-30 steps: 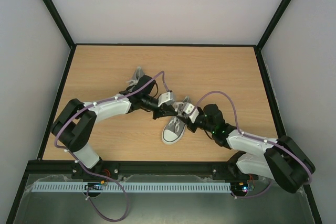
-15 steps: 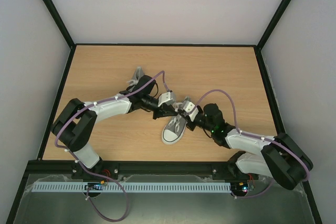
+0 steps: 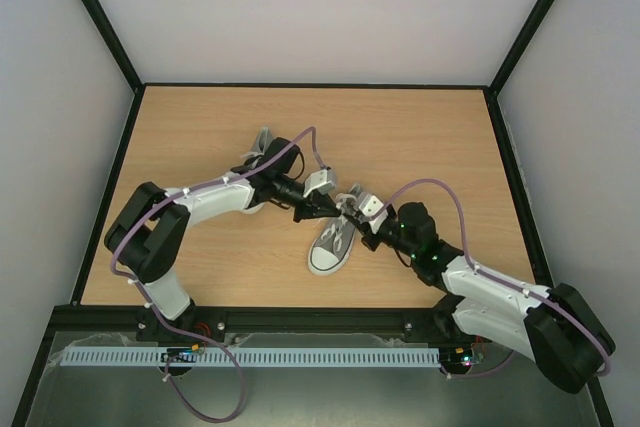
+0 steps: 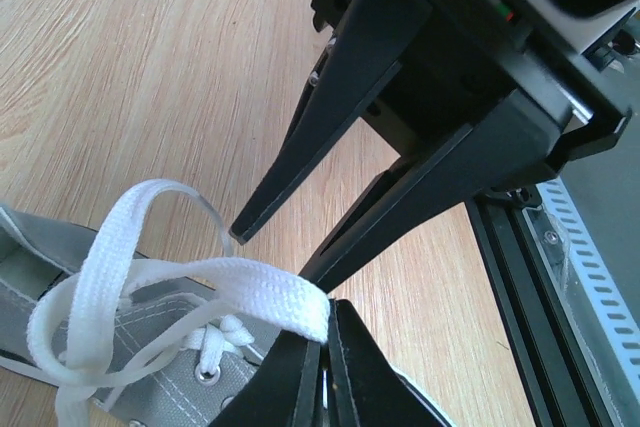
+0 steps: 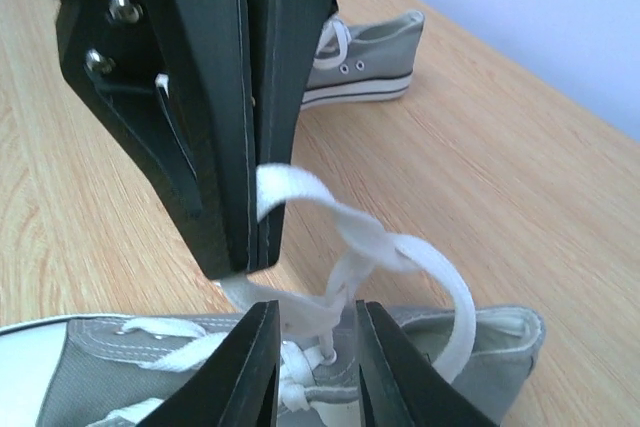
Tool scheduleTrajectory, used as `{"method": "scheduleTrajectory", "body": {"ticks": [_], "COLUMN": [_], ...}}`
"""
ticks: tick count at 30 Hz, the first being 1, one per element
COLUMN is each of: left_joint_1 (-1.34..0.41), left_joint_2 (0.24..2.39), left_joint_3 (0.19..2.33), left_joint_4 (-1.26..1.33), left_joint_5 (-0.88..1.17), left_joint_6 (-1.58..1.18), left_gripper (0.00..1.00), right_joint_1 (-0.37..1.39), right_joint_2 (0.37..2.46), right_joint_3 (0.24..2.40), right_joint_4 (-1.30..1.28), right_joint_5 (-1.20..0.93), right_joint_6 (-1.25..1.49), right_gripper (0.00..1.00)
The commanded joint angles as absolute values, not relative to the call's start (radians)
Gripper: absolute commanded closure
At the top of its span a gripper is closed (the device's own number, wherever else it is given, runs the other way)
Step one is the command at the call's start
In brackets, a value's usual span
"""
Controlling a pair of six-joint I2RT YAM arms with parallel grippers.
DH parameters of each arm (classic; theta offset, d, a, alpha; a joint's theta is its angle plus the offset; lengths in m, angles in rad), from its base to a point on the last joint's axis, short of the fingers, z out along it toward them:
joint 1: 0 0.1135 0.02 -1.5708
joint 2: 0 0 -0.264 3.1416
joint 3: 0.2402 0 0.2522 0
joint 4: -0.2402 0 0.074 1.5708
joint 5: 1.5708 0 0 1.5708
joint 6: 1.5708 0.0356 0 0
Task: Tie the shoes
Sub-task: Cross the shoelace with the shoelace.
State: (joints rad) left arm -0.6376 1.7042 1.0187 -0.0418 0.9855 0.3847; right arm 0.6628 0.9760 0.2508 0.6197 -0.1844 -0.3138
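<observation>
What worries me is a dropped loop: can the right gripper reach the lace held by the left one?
Probably yes. The right gripper is open close by the lace pinched by the left gripper, with nothing between.

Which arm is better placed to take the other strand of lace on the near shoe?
Right. The left gripper is shut on one lace loop, so it is occupied. The right gripper is open, with loose strands beyond its fingertips, just above the near shoe.

No writing, label or number is legible on anything here.
</observation>
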Motion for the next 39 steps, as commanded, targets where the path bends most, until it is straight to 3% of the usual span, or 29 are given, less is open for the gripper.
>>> {"method": "scheduleTrajectory", "body": {"ticks": [1,7,21,23,26,27,31,33,36,39], "left_joint_1": [-0.627,-0.628,-0.627,-0.628,-0.628,-0.627,-0.625,-0.624,-0.618,-0.596], "left_joint_2": [1.72,1.721,1.736,1.736,1.735,1.735,1.734,1.733,1.729,1.712], "left_joint_3": [1.042,1.052,1.066,1.066,1.067,1.066,1.074,1.081,1.095,1.121], "left_joint_4": [-0.06,-0.083,-0.12,-0.119,-0.121,-0.122,-0.129,-0.134,-0.156,-0.233], "left_joint_5": [1.028,1.043,1.062,1.063,1.058,1.056,1.051,1.042,1.015,0.987], "left_joint_6": [0.379,0.395,0.423,0.425,0.423,0.423,0.428,0.428,0.444,0.519], "left_gripper": [0.98,0.98,0.97,0.97,0.97,0.96,0.92,0.85,0.63,0.57], "right_joint_1": [0.669,0.669,0.669,0.669,0.669,0.669,0.67,0.67,0.669,0.669], "right_joint_2": [1.016,1.101,1.19,1.199,1.191,1.181,1.128,1.102,1.073,1.062], "right_joint_3": [0.226,0.249,0.295,0.302,0.305,0.303,0.281,0.273,0.284,0.31], "right_joint_4": [0.661,0.754,0.811,0.806,0.791,0.776,0.727,0.706,0.635,0.549], "right_joint_5": [-0.142,-0.186,-0.211,-0.227,-0.235,-0.237,-0.238,-0.23,-0.214,-0.211], "right_joint_6": [-0.357,-0.407,-0.419,-0.419,-0.421,-0.429,-0.437,-0.442,-0.459,-0.478], "right_gripper": [0.76,0.68,0.63,0.7,0.94,0.98,0.99,0.99,0.99,0.99]}}
